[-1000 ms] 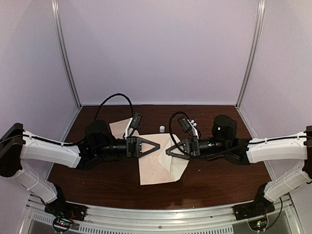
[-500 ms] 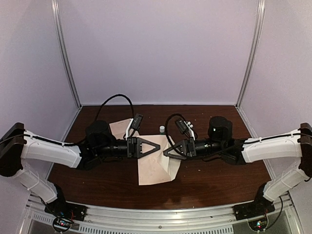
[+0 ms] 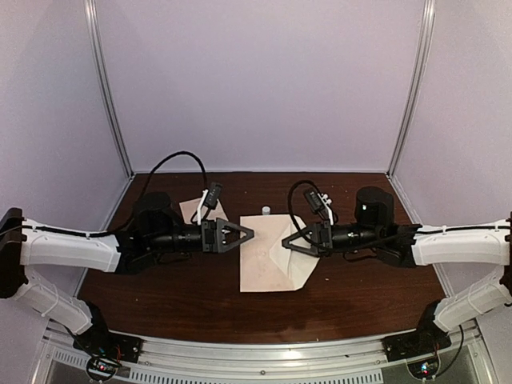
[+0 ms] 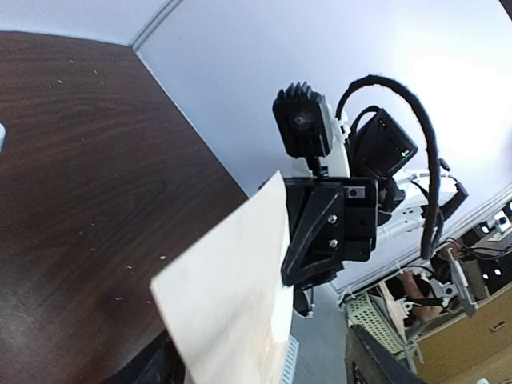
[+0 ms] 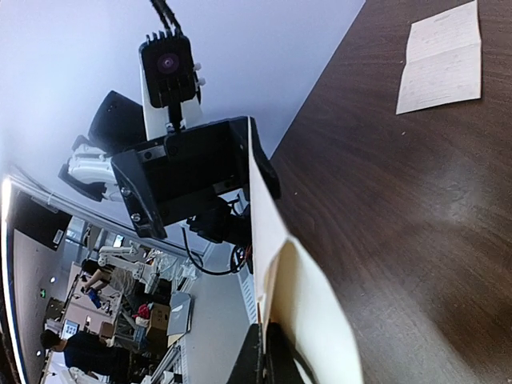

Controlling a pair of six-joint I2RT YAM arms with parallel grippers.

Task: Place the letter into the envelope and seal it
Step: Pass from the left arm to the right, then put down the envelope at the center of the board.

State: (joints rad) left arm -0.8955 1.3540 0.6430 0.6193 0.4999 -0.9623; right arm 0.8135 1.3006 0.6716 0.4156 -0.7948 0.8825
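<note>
The pale envelope hangs over the middle of the table, its flap side toward the right. My right gripper is shut on its right edge; in the right wrist view the closed fingers pinch the envelope edge-on. My left gripper stands open at the envelope's upper left corner. In the left wrist view its dark fingers sit wide apart with the envelope between them, not pinched. The letter, a creased sheet, lies flat on the table behind the left arm and shows in the right wrist view as the letter.
A small white cap-like object stands on the dark wooden table just behind the envelope. Pale enclosure walls with metal posts close off the back and sides.
My left gripper has opened, let go of the envelope and drawn back to the left. The right gripper has carried the envelope slightly to the right, still shut on it.
</note>
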